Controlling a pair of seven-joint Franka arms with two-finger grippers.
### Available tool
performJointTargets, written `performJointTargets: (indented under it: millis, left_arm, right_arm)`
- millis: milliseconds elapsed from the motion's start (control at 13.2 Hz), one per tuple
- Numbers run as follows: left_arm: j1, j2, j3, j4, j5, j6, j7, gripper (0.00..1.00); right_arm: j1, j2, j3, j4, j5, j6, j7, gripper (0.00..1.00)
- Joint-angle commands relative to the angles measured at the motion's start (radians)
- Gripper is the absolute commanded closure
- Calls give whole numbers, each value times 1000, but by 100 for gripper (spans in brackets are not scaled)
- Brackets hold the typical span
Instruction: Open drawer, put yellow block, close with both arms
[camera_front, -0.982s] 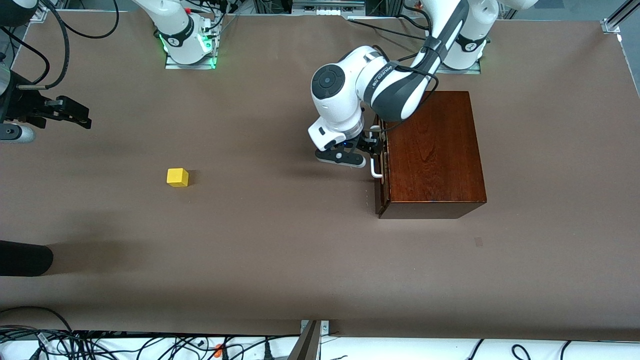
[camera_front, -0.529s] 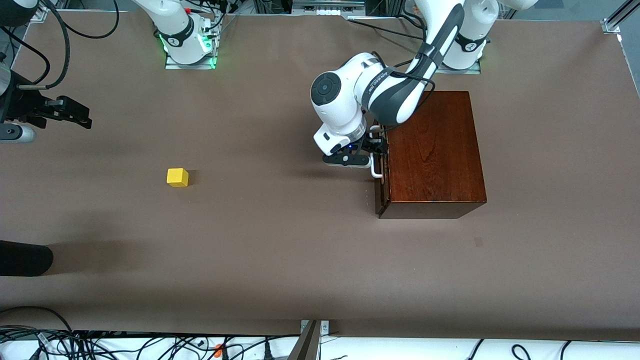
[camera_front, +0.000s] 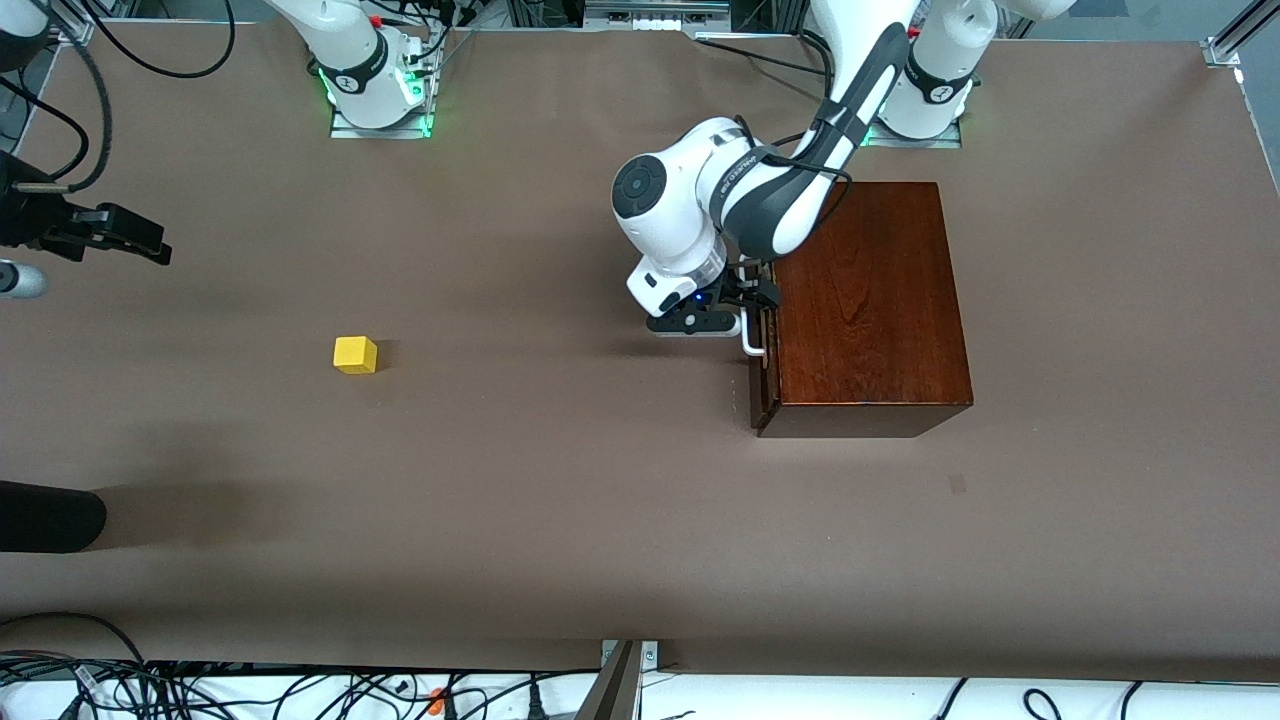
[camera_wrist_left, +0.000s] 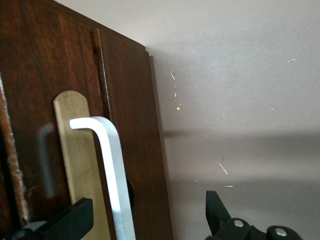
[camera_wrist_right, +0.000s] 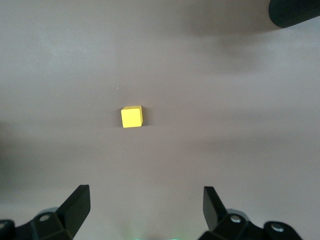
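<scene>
The drawer sits shut in the wooden box at the left arm's end of the table, its contents hidden. The left gripper is at the drawer front, fingers spread open around the white handle without pinching it. The yellow block lies on the table well apart toward the right arm's end, with the right gripper waiting above it, fingers wide open and empty.

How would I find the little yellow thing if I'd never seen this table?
Start at the big dark reddish-brown wooden box on the brown table, then look toward the right arm's end. Sitting alone on the bare tabletop is a small bright yellow cube, the only brightly coloured thing there.
</scene>
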Motion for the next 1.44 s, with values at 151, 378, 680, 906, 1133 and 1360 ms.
performJointTargets:
  millis: [151,378,680,906,1133,1360]
  left_arm:
    - [-28,27,4,-4,12,19,-62,0]
    - [-28,32,4,-7,12,16,-71,0]
    - [-53,50,2,3,1,42,-122,0]
    - [-56,50,-8,18,-63,81,-122,0]
    - [-69,56,-8,36,-108,109,-124,0]
    - [-97,69,-8,56,-152,147,-128,0]
  right_arm:
    - [-2,7,-2,22,33,10,-1,0]
    - [6,7,3,22,33,10,-7,0]
    - [35,7,12,28,28,7,-28,0]
    - [34,7,12,28,28,14,-77,0]
    - [33,7,12,28,25,39,-146,0]
    - [29,11,11,32,33,39,-145,0]
